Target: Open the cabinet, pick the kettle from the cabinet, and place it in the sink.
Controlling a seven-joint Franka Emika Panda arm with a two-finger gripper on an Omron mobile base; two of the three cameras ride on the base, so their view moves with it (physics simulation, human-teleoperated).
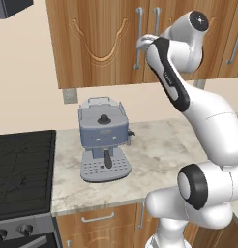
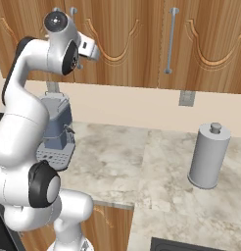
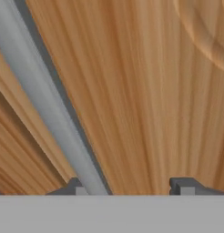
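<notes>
The cabinet [image 1: 99, 41] is a brown wood wall unit above the counter, and both its doors are shut. My gripper [image 1: 141, 43] is raised against its right door at the long silver bar handle [image 1: 138, 53]. In the hand view the handle [image 3: 45, 104] runs diagonally across the wood door [image 3: 145, 91] and passes between my fingertips [image 3: 76, 186], close to the left one. The gripper [image 3: 130, 187] is open, with a wide gap on the handle's right side. The kettle is hidden behind the shut doors. A dark corner of the sink [image 2: 186, 244] shows at the bottom edge of the right base view.
A blue-grey coffee machine [image 1: 104, 140] stands on the marble counter [image 1: 155, 150] below the cabinet. The black stovetop [image 1: 22, 169] lies to its left. A tall grey cylinder with a knob [image 2: 208, 157] stands on the counter to the right. A neighbouring cabinet door's handle [image 2: 170, 41] hangs further right.
</notes>
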